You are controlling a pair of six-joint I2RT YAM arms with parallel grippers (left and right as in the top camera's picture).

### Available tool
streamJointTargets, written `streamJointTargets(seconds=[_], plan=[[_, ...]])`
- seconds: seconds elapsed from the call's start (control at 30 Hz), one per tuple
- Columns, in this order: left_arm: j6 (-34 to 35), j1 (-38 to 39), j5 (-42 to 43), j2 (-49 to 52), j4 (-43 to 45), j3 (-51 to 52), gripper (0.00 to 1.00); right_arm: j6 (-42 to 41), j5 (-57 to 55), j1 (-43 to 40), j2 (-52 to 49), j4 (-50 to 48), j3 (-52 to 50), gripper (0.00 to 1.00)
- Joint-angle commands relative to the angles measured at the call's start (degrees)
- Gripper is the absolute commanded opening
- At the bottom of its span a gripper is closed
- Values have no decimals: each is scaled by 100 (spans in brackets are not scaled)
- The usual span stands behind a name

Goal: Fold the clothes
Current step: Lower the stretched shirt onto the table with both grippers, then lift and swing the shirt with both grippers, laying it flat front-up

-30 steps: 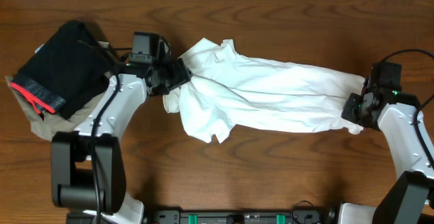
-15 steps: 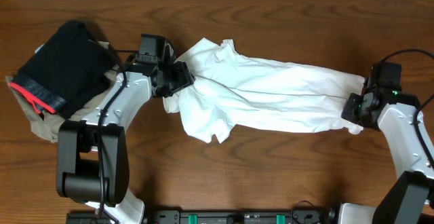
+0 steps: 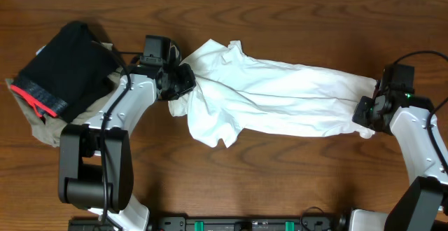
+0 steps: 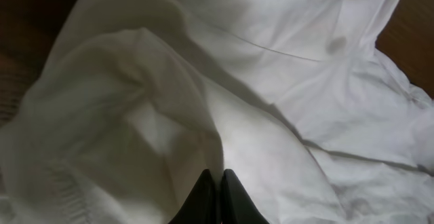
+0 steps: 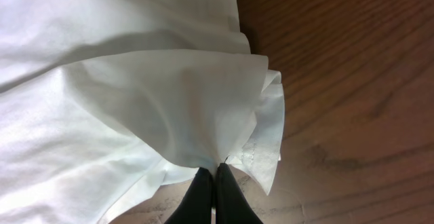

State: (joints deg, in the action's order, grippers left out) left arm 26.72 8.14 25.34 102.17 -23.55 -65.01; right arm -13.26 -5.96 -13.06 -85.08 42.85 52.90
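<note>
Lying crumpled across the middle of the dark wooden table, the white T-shirt is being pinched at both ends: by the clenched left gripper at its left, by the clenched right gripper at its right hem. A black garment is being borne by a tan garment far left.
</note>
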Motion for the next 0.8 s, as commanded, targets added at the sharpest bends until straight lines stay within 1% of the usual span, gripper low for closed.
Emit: streamJointTargets(seconds=[0.0, 0.2, 0.4, 0.47, 0.6, 0.77], plan=[[-57, -2, 166, 68, -11, 17, 6, -107, 22, -111, -39, 17, -22, 1], [-87, -9, 619, -125, 96, 15, 6, -107, 22, -111, -39, 17, -22, 1], [-168, -7, 619, -472, 22, 15, 6, -107, 24, -111, -39, 22, -22, 1], [-319, -7, 614, -584, 9, 15, 6, -107, 24, -111, -39, 24, -22, 1], [-542, -9, 348, -999, 7, 15, 6, -107, 50, -111, -26, 20, 0, 1], [-678, -9, -208, -2024, -15, 2, 6, -96, 256, -114, 227, 385, 424, 1]])
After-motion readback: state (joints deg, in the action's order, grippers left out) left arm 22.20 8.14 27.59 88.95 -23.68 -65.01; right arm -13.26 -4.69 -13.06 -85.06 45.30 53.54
